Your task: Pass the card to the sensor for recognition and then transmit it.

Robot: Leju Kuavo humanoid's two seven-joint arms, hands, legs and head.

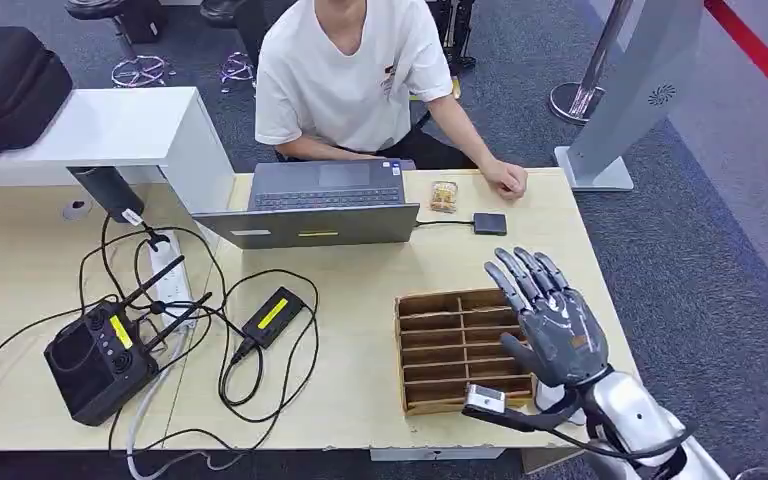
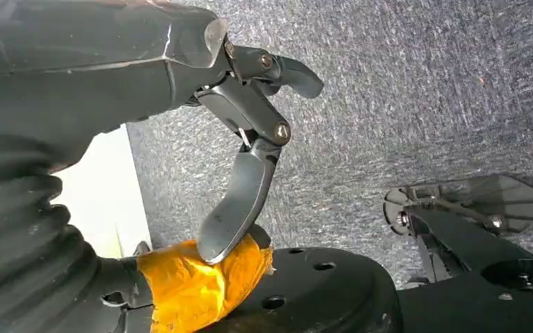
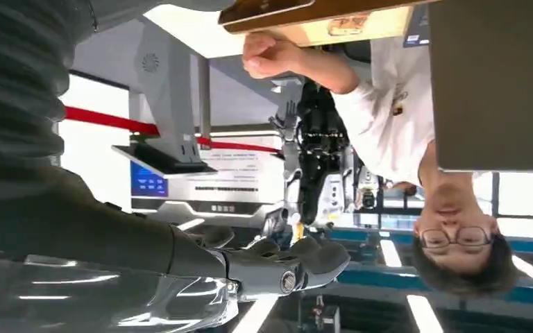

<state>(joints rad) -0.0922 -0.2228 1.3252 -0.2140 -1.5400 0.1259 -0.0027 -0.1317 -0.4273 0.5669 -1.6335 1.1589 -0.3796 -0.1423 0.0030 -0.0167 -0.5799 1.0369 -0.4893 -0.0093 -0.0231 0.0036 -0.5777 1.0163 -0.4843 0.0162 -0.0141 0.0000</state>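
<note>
lower right of frame: grey many-fingered right hand [image 1: 548, 315], fingers spread and empty, above slotted brown wooden card tray [image 1: 430, 350]. left hand [image 2: 250, 173] holds nothing. lower squarely into one slot before pinching.

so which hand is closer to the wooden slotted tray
Right. The right hand hovers open over the wooden tray's right edge. The left hand hangs low over the carpet, away from the desk.

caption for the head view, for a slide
Right hand raised open above the wooden slotted tray, person seated behind laptop.
</note>
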